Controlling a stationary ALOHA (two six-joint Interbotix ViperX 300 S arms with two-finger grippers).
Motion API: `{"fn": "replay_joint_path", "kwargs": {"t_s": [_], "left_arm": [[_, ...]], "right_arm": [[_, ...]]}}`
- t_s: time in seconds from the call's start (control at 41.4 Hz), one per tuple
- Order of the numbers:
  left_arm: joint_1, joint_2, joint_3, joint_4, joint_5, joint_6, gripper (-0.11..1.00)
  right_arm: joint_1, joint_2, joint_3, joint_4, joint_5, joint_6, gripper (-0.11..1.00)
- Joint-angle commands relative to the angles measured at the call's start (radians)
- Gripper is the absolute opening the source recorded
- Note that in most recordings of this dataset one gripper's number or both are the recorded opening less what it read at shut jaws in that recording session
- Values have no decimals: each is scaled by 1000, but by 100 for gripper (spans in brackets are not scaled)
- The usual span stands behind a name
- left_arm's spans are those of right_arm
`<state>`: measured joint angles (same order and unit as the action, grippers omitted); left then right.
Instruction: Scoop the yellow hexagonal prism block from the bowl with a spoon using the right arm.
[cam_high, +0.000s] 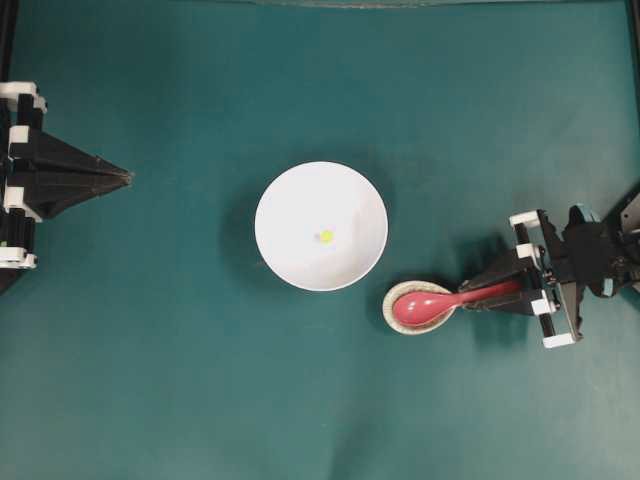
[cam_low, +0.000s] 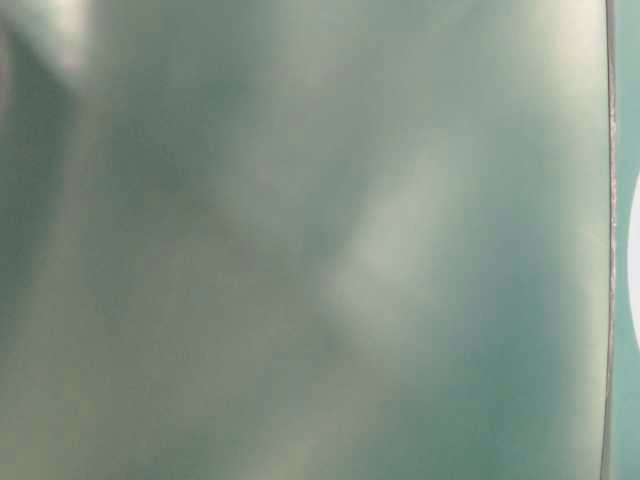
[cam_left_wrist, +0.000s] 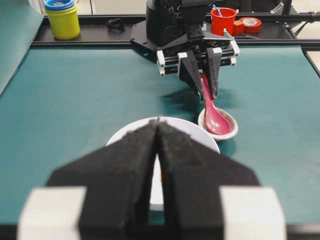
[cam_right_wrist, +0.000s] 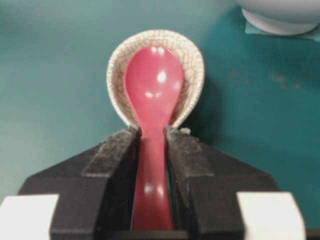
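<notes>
White bowl (cam_high: 321, 226): centre of the green table (cam_high: 180, 380), upright. Contents: one yellow hexagonal prism block (cam_high: 326, 236), lying near the middle of the bowl floor.

Pink-red spoon (cam_right_wrist: 152, 95): scoop resting in a small crackle-glazed spoon rest (cam_right_wrist: 192, 65), just beside the bowl's lower-right rim in the overhead view; handle pointing toward the right gripper.

Right gripper (cam_right_wrist: 152, 145): lowered over the spoon handle, one finger pressed to each side, clamped on it. The block lies well apart from this gripper, beyond the spoon rest.

Left gripper (cam_left_wrist: 158, 150): fingers pressed together, holding nothing, hanging at the table's left edge, well apart from the bowl.
</notes>
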<state>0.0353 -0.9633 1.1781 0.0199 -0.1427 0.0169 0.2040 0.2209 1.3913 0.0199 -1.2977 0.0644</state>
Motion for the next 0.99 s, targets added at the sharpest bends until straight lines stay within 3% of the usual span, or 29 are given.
{"fn": "replay_joint_path", "kwargs": {"t_s": [0.0, 0.29, 0.459, 0.653, 0.967], "left_arm": [[3, 9, -17, 0, -3, -2, 1], [3, 6, -18, 0, -3, -2, 1], [3, 3, -18, 0, -3, -2, 1], [2, 0, -18, 0, 9, 0, 1], [3, 5, -18, 0, -3, -2, 1]], "right_arm": [[3, -12, -2, -2, -5, -2, 23], [3, -110, 14, 0, 9, 11, 23], [3, -221, 5, 2, 94, 11, 23], [3, -402, -44, 3, 336, 11, 22], [-44, -735, -202, 2, 922, 8, 22]]}}
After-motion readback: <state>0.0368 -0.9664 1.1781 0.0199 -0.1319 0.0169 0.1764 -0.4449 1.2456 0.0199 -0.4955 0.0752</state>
